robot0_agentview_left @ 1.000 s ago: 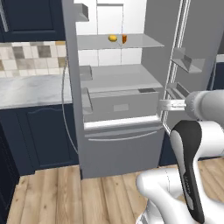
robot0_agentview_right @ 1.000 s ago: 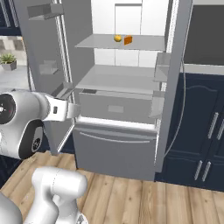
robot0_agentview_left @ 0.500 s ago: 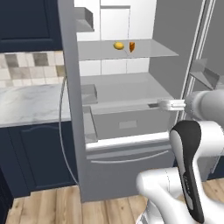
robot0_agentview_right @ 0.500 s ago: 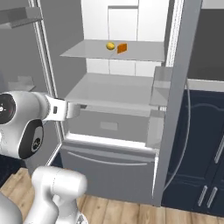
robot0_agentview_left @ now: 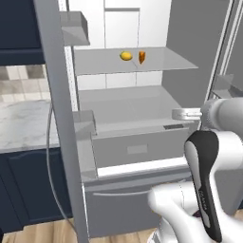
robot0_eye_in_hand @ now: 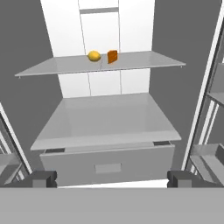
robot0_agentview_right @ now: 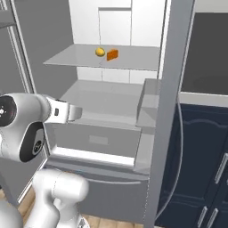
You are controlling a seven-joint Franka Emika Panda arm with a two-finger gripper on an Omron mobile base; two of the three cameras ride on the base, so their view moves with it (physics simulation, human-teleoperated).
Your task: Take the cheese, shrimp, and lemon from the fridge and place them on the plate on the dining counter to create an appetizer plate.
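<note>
The hand point(robot0_eye_in_hand: 112, 178) is spread wide and holds nothing, its two dark fingertips point(robot0_eye_in_hand: 43, 178) standing far apart at the bottom of the hand view, level with the front of the grey drawer point(robot0_eye_in_hand: 108, 164). It faces straight into the open fridge point(robot0_eye_in_hand: 170, 78). Above the drawer lies a bare grey shelf point(robot0_eye_in_hand: 105, 120), and above that a second shelf point(robot0_eye_in_hand: 131, 61) near the top of the view. On this upper shelf, at about 12 o'clock from the hand, sits the lemon point(robot0_eye_in_hand: 94, 55), with the cheese point(robot0_eye_in_hand: 112, 56) just beside it at its 3 o'clock, not touching it as far as can be seen. In the left base view the lemon point(robot0_agentview_left: 126, 56) and cheese point(robot0_agentview_left: 142, 57) sit toward the back of that shelf. In the right base view a door bin point(robot0_agentview_right: 149, 104) hangs at the 3 o'clock side of the opening.
</note>
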